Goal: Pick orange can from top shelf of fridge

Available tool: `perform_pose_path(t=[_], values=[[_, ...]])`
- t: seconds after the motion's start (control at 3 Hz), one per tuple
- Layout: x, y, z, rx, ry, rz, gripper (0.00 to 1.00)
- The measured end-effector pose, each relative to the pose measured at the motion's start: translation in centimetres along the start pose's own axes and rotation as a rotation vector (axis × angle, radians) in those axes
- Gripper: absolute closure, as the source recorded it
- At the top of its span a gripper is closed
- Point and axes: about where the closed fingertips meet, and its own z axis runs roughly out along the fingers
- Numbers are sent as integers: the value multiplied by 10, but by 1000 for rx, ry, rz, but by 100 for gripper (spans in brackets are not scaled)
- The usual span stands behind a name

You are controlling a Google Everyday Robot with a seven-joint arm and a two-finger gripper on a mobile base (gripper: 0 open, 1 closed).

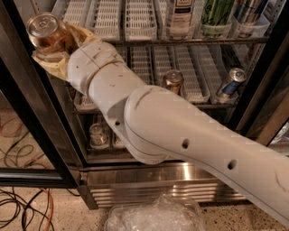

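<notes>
The orange can (45, 34) shows at the upper left: amber-orange sides, silver pull-tab top tipped toward the camera. My gripper (50, 44) is shut on it, with one cream finger (48, 66) under the can and the other behind its right side. The can hangs in the air in front of the fridge's (180, 180) left door frame, left of the top shelf (189, 40) and about level with it. My white arm runs from the lower right up to the gripper and hides much of the middle rack.
Bottles (180, 13) stand in white lane trays on the top shelf at right. A copper can (173, 82) and a blue-and-silver can (230, 81) sit on the middle rack, a pale can (98, 135) lower down. A black door frame (31, 117), floor cables (18, 203) and a plastic bag (153, 216) are near.
</notes>
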Motion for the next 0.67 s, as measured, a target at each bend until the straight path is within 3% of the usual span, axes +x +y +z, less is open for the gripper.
perform_pose_path(t=[0.33,0.67], values=[[3,2,-19,-3,52,17,100],[10,-1,-38,31,107,31,100]])
